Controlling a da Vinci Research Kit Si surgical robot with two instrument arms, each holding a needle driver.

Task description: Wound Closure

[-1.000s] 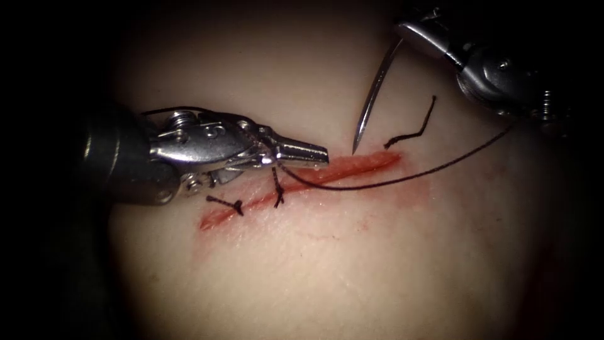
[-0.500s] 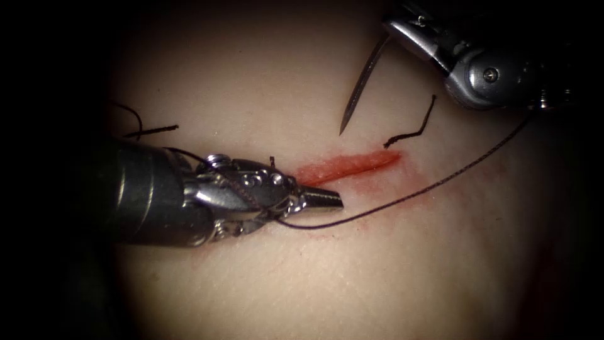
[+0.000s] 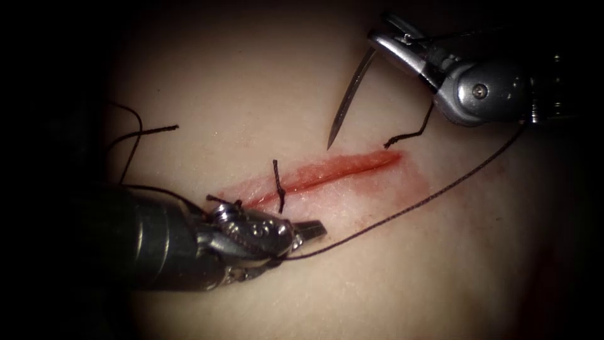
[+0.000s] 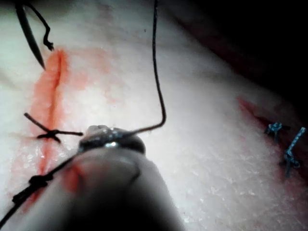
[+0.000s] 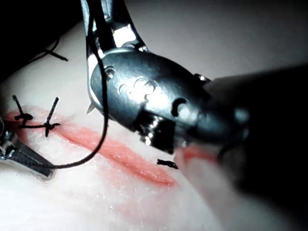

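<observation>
Above the cut [image 3: 327, 171], right tool [image 3: 377, 45] clamps the needle [image 3: 348, 101] near its tail, tip clear of tissue [image 3: 264, 94]; left tool [image 3: 308, 230], below, has thread [image 3: 409, 208] draped over its wrist, probably keeping slack aside.

Pale pink tissue [image 3: 377, 264], red cut [image 3: 327, 171], black thread [image 3: 409, 208], silvery needle [image 3: 346, 101].
</observation>
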